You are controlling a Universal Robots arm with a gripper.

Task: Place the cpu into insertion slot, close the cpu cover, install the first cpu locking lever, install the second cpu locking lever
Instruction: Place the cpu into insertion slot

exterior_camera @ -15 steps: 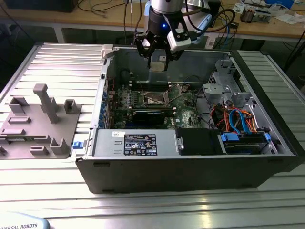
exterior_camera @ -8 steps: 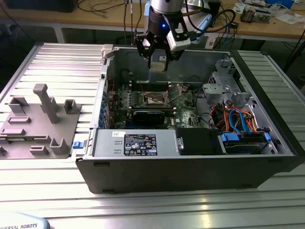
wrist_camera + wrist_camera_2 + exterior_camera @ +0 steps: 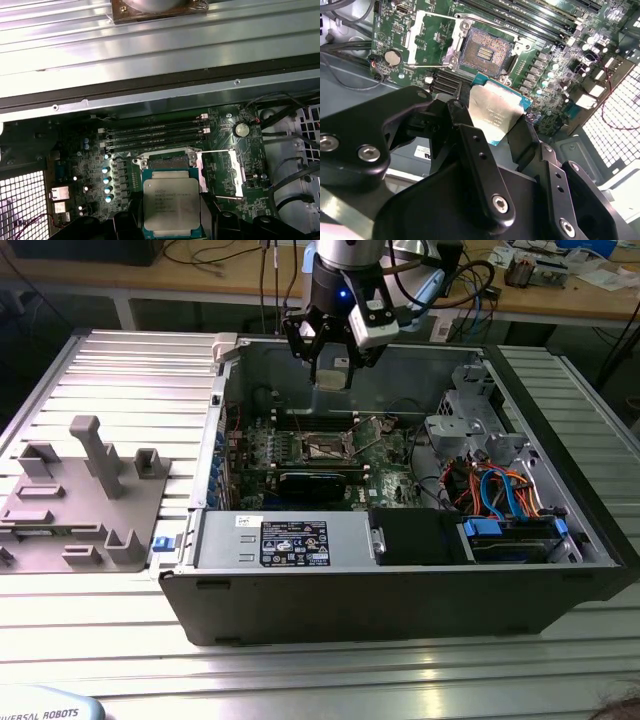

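gripper [image 3: 330, 370] is pinching the cpu [image 3: 495, 110] flat by its edges, upper middle of the exterior view, hovering over the insertion slot [image 3: 485, 50]. cpu cover [image 3: 427, 37] is lying flipped open, leaving it bare.

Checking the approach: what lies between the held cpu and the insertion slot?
Nothing; in the second wrist view the stretch from cpu to insertion slot is bare.

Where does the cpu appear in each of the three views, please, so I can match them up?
Exterior view: the cpu is held in the gripper, up above the insertion slot.
Second wrist view: the cpu is in the gripper, just short of the slot.
First wrist view: the cpu hides part of the slot.
Shared landmark: the empty insertion slot.
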